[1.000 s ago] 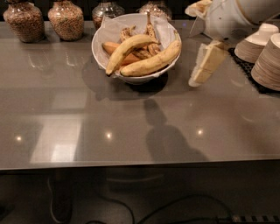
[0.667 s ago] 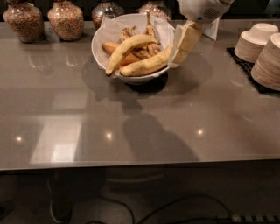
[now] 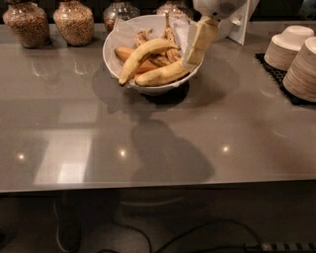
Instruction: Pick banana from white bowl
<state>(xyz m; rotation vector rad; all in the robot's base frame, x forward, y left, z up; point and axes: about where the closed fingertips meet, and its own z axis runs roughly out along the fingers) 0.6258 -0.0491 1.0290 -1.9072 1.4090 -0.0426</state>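
The white bowl [image 3: 112,47] stands at the back middle of the grey counter, lined with white paper. The slim, bright yellow banana [image 3: 143,54] lies diagonally on top of the pile, from lower left to upper right. A thicker, duller banana [image 3: 160,75] lies along the front rim, and a short orange-toned one [image 3: 129,53] lies behind it. My gripper [image 3: 191,60] hangs down from the white arm [image 3: 219,7] over the bowl's right rim, its tip by the right end of the thicker banana, right of the slim banana. It holds nothing that I can see.
Several glass jars [image 3: 74,22] of grain stand along the back edge left of and behind the bowl. Stacks of small off-white bowls [image 3: 301,59] sit on a black mat [image 3: 269,62] at the right. A white upright stand [image 3: 242,27] is behind the gripper.
The gripper has moved left and back, from the counter right of the bowl to over the bowl's right rim. The bananas have not moved.
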